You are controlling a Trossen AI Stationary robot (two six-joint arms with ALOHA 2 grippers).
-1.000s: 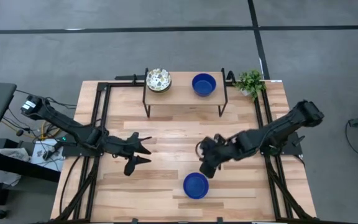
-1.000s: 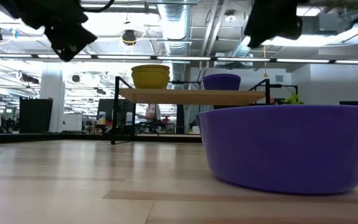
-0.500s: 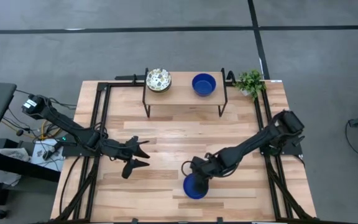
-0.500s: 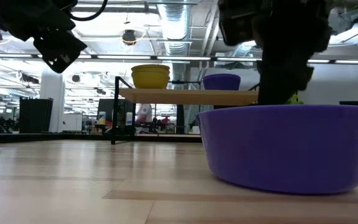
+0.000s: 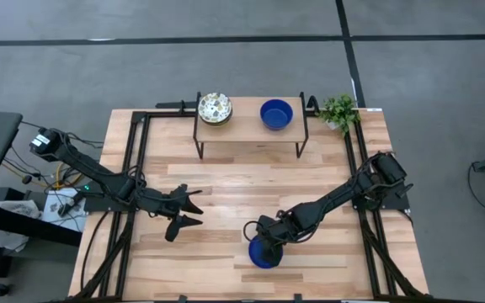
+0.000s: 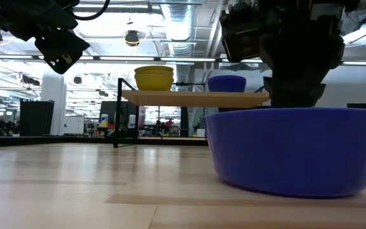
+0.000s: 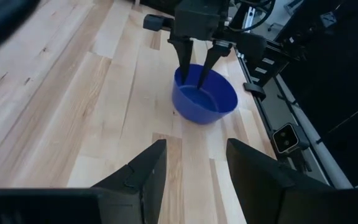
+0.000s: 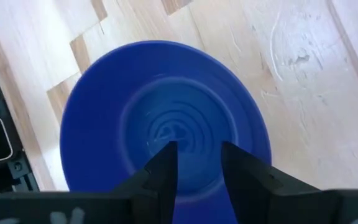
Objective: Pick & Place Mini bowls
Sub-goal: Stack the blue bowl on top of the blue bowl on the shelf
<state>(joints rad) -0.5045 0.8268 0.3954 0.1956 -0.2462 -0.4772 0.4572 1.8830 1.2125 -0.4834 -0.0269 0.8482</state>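
A glossy cobalt blue mini bowl (image 5: 263,255) (image 7: 205,99) (image 8: 166,118) stands on its base on the wooden table near the near edge. My right gripper (image 5: 264,239) (image 7: 194,79) (image 8: 197,147) points down from above it, open. Both fingertips are lowered inside the bowl by its far wall. A floral mini bowl (image 5: 215,108) and a second blue bowl (image 5: 276,114) stand on a small raised shelf (image 5: 247,126) at the far side. My left gripper (image 5: 197,208) (image 7: 194,180) hovers open left of centre, away from all the bowls. My right gripper reaches down from above into the blue bowl, its fingers (image 7: 186,73) close to the far wall (image 7: 194,70). The bowl stands flat on the table. I cannot tell whether the fingers touch the wall or the bottom.
A small green potted plant (image 5: 338,111) stands at the far right corner beside the shelf. Black frame rails (image 5: 133,168) run along the table's left and right sides. Bare wood lies between the shelf and the two grippers.
My right gripper has moved toward the near edge and a little left, then down, from beside the blue bowl to over it, with its fingers now inside. The bowl has stayed in place.
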